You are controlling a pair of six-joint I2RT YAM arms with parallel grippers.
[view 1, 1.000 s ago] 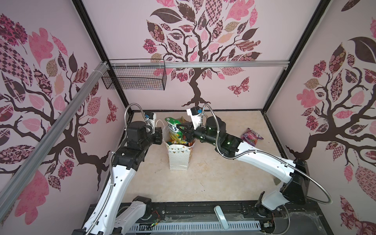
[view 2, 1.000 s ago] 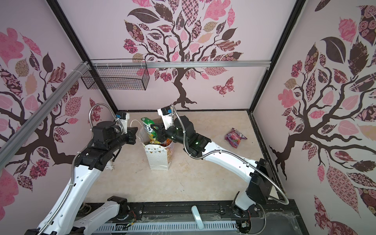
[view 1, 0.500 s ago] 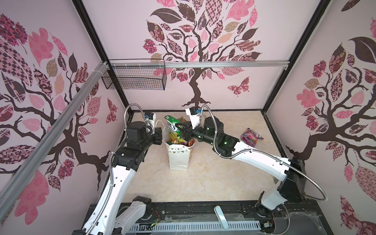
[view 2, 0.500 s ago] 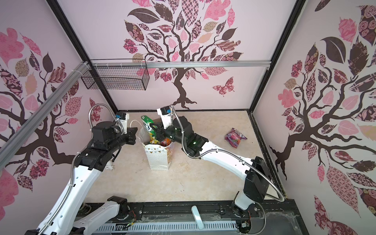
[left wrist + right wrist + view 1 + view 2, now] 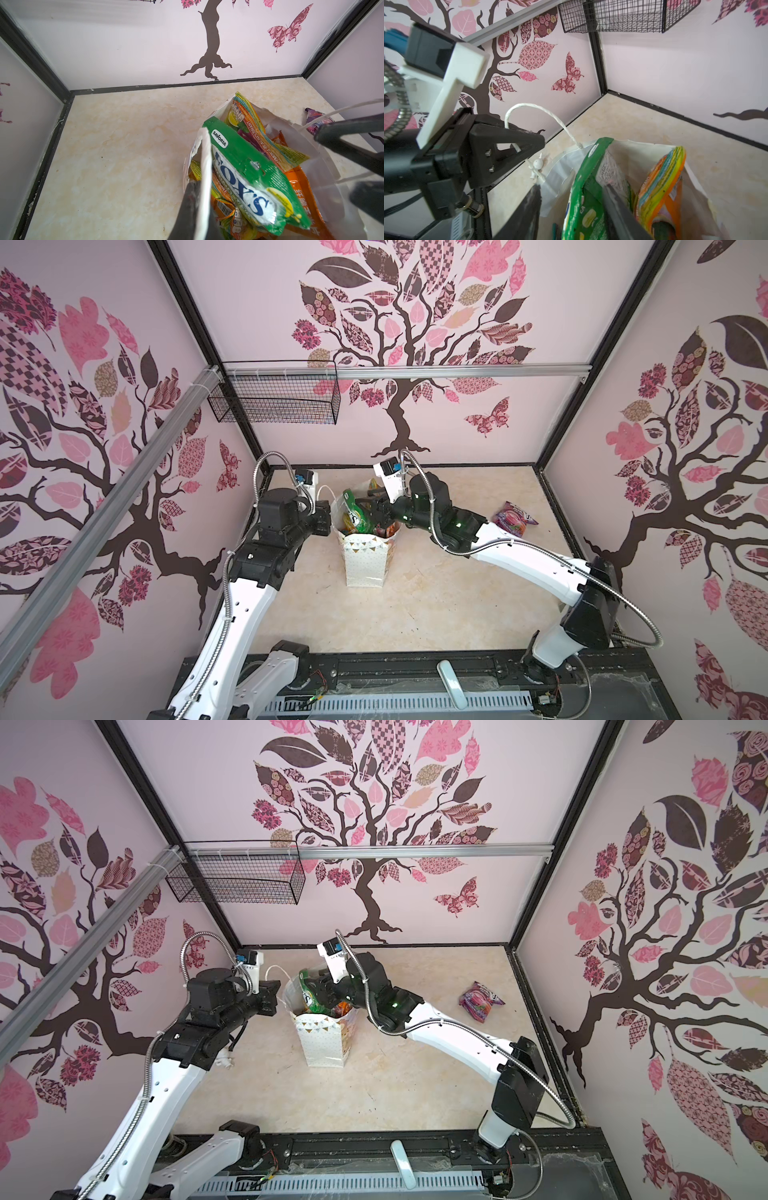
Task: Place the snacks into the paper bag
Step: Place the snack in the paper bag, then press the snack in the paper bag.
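- Left arm reaches along the left wall; left fingers (image 5: 191, 207) pinch shut on the handle of the paper bag (image 5: 365, 568).
- Right arm stretches across; right fingers (image 5: 618, 207), clamped a second ago, now stand parted around the green FOX'S pouch (image 5: 249, 176) in the bag's mouth.
- A purple pouch (image 5: 515, 517) lies well apart by the right wall, with open bench (image 5: 415, 614) between.

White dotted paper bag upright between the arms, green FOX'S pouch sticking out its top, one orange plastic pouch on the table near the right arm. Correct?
No: both top views show a purple plastic pouch there, not orange. The white dotted paper bag and green FOX'S pouch are as stated.
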